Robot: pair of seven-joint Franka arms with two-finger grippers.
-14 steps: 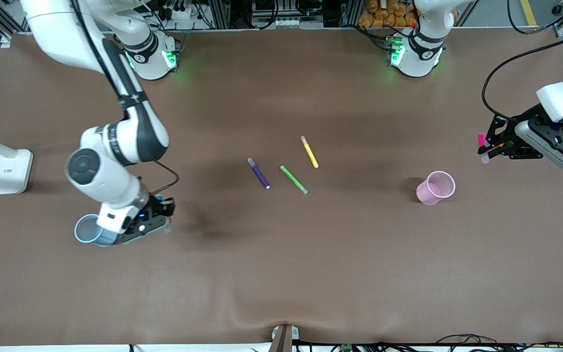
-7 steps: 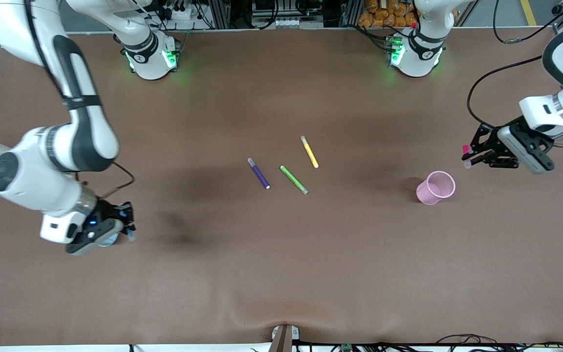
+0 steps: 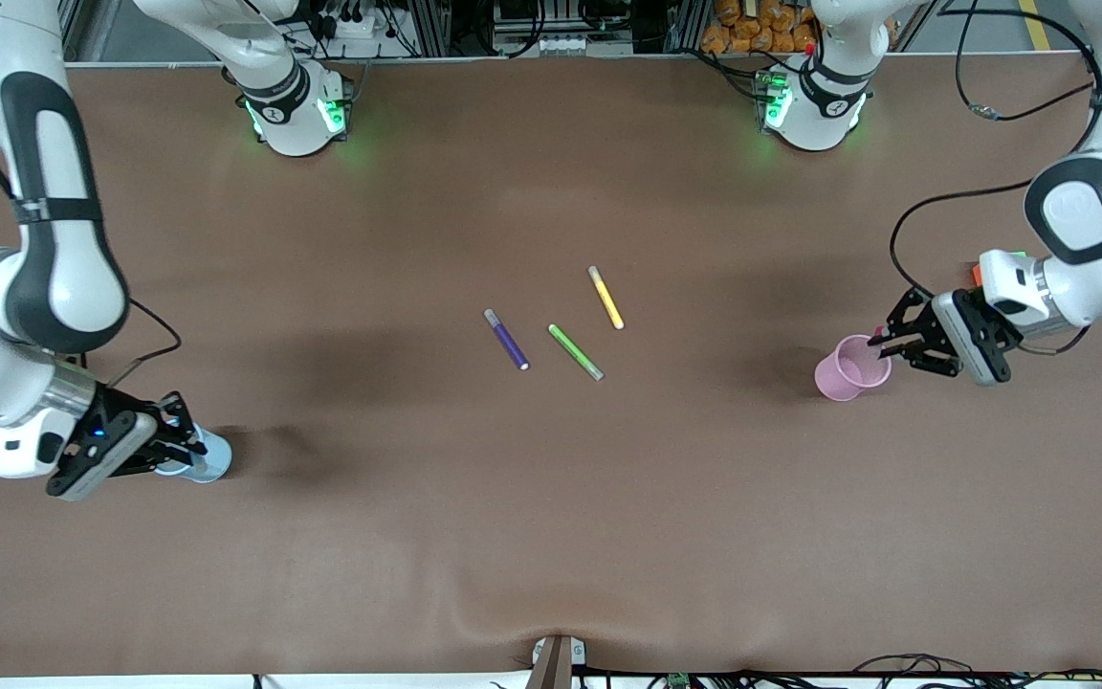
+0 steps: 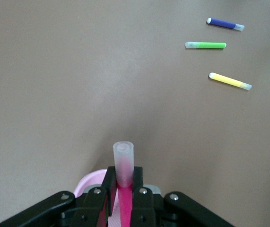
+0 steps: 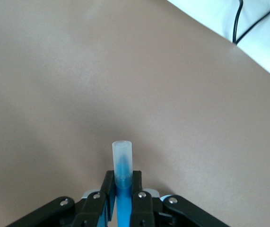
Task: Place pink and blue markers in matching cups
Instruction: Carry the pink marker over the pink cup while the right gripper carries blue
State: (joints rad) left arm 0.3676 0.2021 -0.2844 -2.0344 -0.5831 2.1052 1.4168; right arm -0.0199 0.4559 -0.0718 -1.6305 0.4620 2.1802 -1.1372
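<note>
Nowhere any readable writing. Left gripper (image 3: 886, 346) over pink cup (image 3: 848, 373) at the left arm's end, pinching pink marker (image 4: 124, 176). Right gripper (image 3: 178, 442) over blue cup (image 3: 209, 462) at the right arm's end, pinching blue marker (image 5: 122, 182).

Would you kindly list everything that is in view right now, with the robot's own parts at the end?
pink cup: 1, pale pink, upright toward the left arm's end of the table
blue cup: 1, pale blue, toward the right arm's end, partly hidden by the gripper
pink marker: 1, magenta, held over the pink cup
blue marker: 1, blue, held over the blue cup
purple marker: 1, dark purple, mid-table
green marker: 1, beside the purple one
yellow marker: 1, farther from the camera than the green one
table: 1, brown
left gripper: 1, black, shut on the pink marker
right gripper: 1, black, shut on the blue marker
</note>
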